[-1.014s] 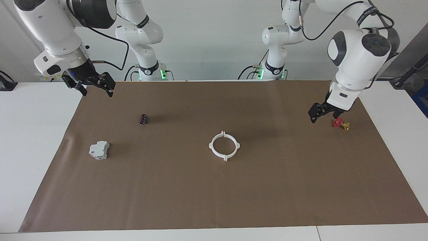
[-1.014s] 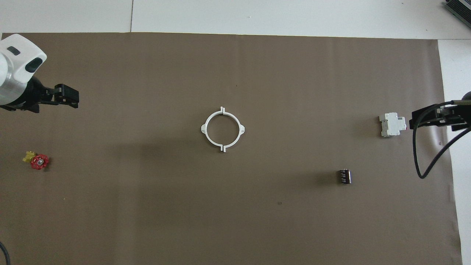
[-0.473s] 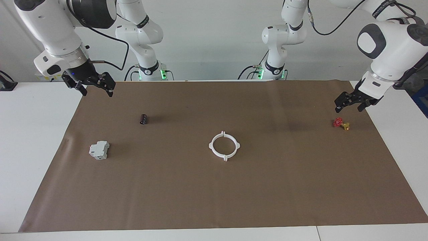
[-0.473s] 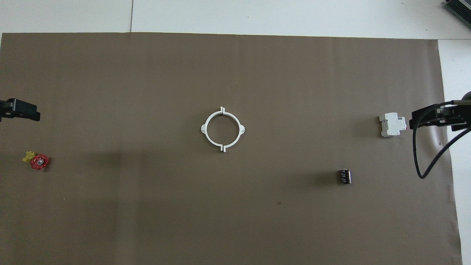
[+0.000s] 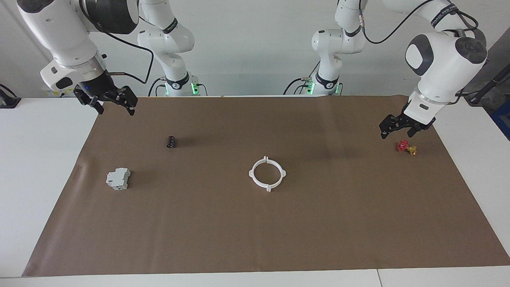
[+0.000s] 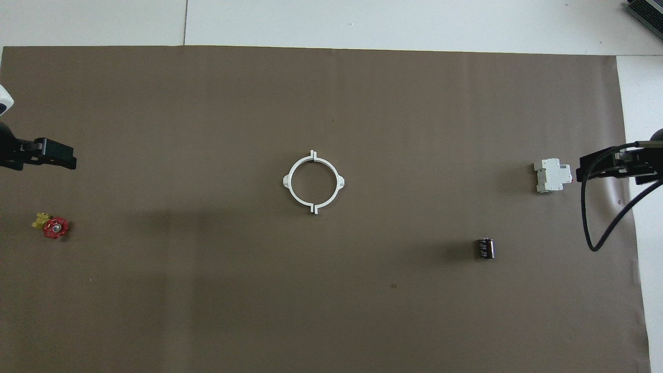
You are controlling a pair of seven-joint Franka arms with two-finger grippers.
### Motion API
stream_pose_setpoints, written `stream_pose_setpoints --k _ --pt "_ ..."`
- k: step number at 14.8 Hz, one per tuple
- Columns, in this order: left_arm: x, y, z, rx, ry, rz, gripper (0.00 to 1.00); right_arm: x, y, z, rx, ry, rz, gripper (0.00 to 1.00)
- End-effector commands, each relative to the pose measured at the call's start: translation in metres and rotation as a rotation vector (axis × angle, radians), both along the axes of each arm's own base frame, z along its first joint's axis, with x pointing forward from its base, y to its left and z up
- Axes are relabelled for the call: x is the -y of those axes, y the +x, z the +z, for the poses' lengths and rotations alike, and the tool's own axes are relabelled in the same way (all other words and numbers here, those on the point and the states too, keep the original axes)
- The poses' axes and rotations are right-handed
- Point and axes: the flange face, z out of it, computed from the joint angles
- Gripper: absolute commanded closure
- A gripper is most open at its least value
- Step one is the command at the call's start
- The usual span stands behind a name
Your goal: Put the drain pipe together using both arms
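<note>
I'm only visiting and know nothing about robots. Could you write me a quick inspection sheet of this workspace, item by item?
Surface: white table covered by a brown mat, flat, no spills seen.
Job's things: drain pipe, two white half-rings lying together as one ring mid-mat, nothing holding it.
Clutter: grey-white block and small black cylinder toward the right arm's end; red-and-yellow valve toward the left arm's end.
Grippers: left gripper open, empty, raised beside the valve; right gripper open, empty, raised beside the grey-white block.
Cables: black cable hanging from the right arm.
Surroundings: plain white wall.
</note>
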Motion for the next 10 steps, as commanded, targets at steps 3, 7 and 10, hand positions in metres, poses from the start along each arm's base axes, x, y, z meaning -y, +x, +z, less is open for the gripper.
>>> stream_pose_setpoints --k 3,7,10 --pt "0.008 -0.012 0.014 0.028 -0.017 -0.003 0.0 0.002 -0.005 0.0 0.016 0.0 0.018 0.0" --pt "0.01 -0.012 0.014 0.028 -0.017 -0.008 0.0 0.002 -0.005 0.0 0.016 0.0 0.018 0.0" --pt "0.01 -0.012 0.016 0.033 -0.017 -0.016 0.0 0.002 -0.005 0.0 0.016 0.0 0.018 0.0"
